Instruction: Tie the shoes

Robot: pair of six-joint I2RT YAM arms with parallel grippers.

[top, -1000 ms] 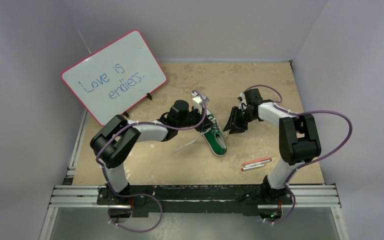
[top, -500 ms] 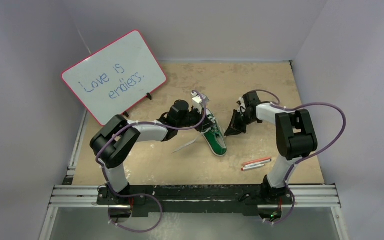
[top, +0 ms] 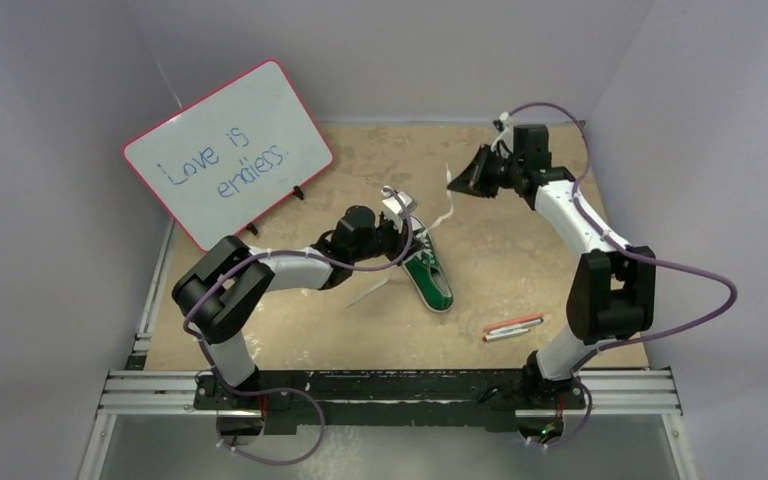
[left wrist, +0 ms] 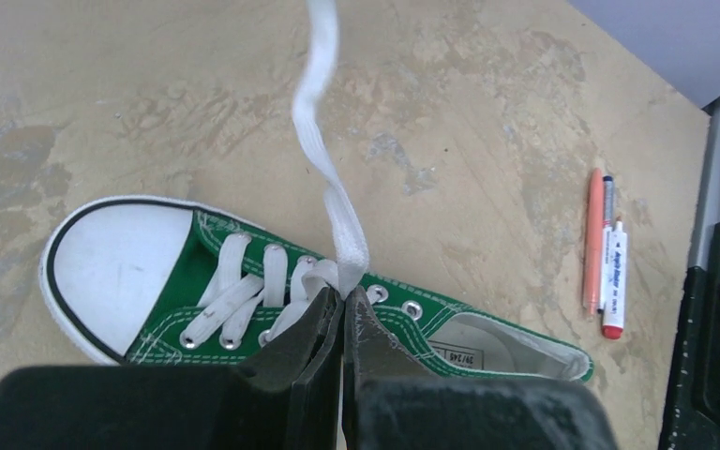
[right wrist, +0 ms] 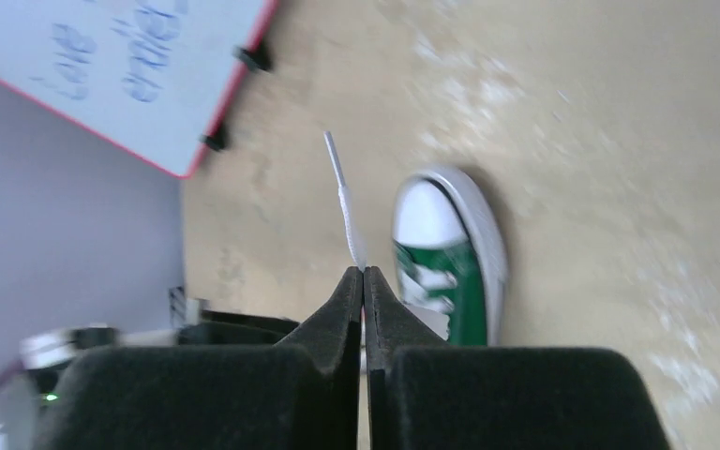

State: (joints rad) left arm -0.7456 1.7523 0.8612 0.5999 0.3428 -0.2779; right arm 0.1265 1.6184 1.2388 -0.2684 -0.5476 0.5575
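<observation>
The left end effector [left wrist: 342,305] is pinched shut on the white lace [left wrist: 323,141], right by the top holes of the green shoe [left wrist: 178,272]. The right end effector [right wrist: 364,277] is pinched shut on the lace too, up high and well away. The shoe lies near the middle of the tan surface [top: 520,230].
</observation>
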